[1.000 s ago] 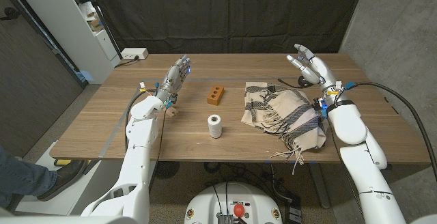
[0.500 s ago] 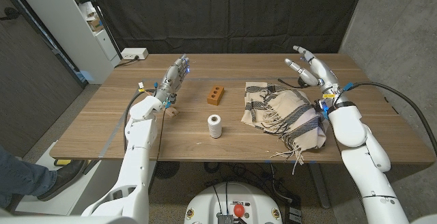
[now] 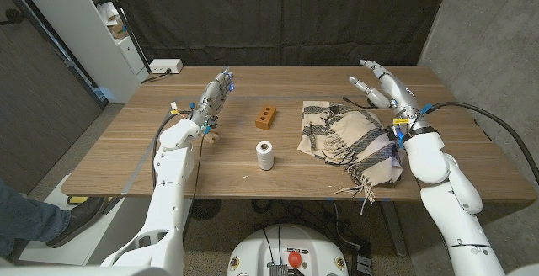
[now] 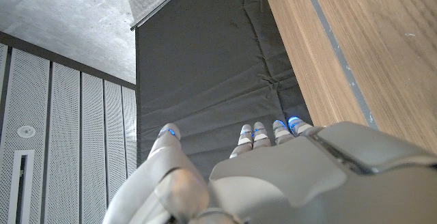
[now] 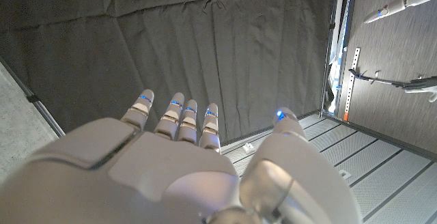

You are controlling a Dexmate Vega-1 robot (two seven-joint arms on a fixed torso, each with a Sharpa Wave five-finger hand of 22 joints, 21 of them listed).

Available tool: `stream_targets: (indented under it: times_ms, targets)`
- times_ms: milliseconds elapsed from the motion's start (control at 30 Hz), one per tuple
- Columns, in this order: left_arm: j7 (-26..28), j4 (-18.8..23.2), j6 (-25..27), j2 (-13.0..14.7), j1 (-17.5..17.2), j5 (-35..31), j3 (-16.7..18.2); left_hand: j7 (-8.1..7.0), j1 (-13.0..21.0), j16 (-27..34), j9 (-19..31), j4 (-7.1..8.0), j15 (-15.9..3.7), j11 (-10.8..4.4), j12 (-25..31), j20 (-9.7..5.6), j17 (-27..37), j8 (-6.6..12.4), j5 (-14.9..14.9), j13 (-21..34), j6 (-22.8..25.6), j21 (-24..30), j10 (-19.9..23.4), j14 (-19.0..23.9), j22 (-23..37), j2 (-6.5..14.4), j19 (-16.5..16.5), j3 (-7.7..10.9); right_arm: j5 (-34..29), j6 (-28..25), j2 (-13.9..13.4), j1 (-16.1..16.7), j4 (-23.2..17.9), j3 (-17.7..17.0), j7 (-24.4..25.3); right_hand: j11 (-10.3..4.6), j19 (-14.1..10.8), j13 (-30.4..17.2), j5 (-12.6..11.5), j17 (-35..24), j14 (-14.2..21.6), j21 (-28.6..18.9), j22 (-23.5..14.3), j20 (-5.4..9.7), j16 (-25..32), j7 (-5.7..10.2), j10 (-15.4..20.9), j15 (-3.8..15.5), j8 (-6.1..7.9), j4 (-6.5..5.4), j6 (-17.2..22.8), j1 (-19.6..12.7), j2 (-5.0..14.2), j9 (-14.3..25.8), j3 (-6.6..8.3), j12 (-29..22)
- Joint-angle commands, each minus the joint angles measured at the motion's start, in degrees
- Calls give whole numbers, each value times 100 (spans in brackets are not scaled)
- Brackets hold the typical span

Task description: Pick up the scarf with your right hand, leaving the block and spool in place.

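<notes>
Your right hand (image 3: 383,87) is empty, fingers spread, raised past the far edge of the scarf (image 3: 349,137); it has tilted in toward the cloth since a second ago. The scarf is a crumpled beige striped weave with fringe, on the wooden worktop (image 3: 126,154). Orange block (image 3: 267,117) with holes and white spool (image 3: 265,155) sit well left of it. Left hand (image 3: 213,100) is empty, fingers straight. Your wrist views show mostly the dark curtain (image 5: 205,39) and the room's walls.

Matt brown wood grain across the tabletop (image 3: 135,154). Soft woven cloth, striped and fringed, for the scarf (image 3: 349,137). Orange clay-like block (image 3: 266,117) with holes. White thread wound on the spool (image 3: 265,155). Smooth, glossy white plastic on both arms.
</notes>
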State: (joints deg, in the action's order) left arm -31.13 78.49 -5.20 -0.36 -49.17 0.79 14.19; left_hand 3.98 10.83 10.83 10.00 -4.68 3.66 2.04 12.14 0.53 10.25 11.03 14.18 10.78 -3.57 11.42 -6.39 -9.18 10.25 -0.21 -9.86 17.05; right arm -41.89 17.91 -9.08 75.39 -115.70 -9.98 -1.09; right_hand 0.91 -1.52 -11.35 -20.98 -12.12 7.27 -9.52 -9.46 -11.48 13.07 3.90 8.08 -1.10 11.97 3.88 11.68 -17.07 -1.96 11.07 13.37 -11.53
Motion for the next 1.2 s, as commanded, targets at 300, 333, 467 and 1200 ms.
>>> stream_targets:
  times_ms: [300,333,467,1200]
  targets:
    - [-21,-123,13,-2,45,-29,-37,26,71,12,27,-34,51,41,5,46,21,26,-16,27,69,-10,-7,14,10,-13,-188,6,-720,-416,-114,167,-215,178,194,46,-77,-17,-67,-4,-94,-139,-47,-58,-48,29,-51,-431,22,73,78,-39,-130,18,-23,-7]
    - [-23,-124,8,6,47,-43,-42,30,72,11,27,-35,49,46,6,47,21,27,-17,27,72,-10,-4,12,10,-13,-188,6,-743,-426,-134,170,-221,189,186,61,-105,-17,-71,-2,-75,-150,-49,-61,-40,30,-32,-445,31,82,107,-45,-141,18,-27,-15]
    - [-39,-131,11,12,54,-39,-31,28,74,10,27,-39,55,48,5,48,21,28,-22,27,85,-11,-7,12,10,-11,-192,5,-856,-528,-163,186,-257,242,176,13,-81,-19,-85,2,0,-134,-44,-80,-12,42,-5,-429,42,110,151,-67,-171,18,-34,-25]
    - [-97,-340,-15,13,187,-96,-24,73,88,11,27,-57,77,98,2,73,23,40,-44,27,168,-16,-4,22,11,3,-216,2,-1556,-1280,-372,294,-512,532,-147,111,4,-25,-139,13,82,-123,-43,-79,10,18,46,-507,33,196,178,-153,-243,20,-46,-38]
